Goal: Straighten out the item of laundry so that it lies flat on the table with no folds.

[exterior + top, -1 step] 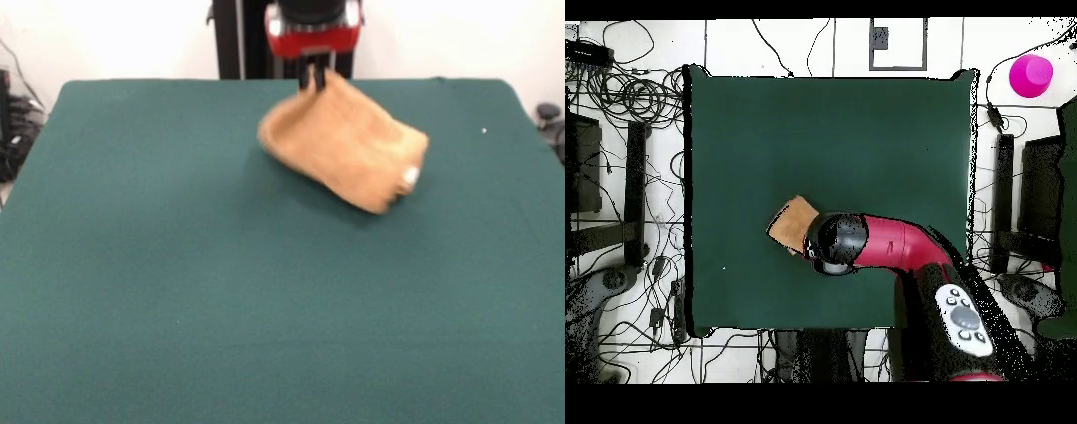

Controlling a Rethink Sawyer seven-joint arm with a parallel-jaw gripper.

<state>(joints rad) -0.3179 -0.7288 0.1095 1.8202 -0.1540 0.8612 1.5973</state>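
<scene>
One towel [344, 146] pinched by tool [312, 81], hanging crumpled

My gripper pinching shut, held up above the table.

In the front view my gripper [313, 78] hangs from a red and black wrist at twelve o'clock, its two short dark fingers [305, 78] pressed close together on a corner of the towel [344, 146]. From overhead, my red arm [900, 243] reaches from my base at five o'clock toward the middle, ending in a black rounded wrist that hides the fingers beneath it.
</scene>
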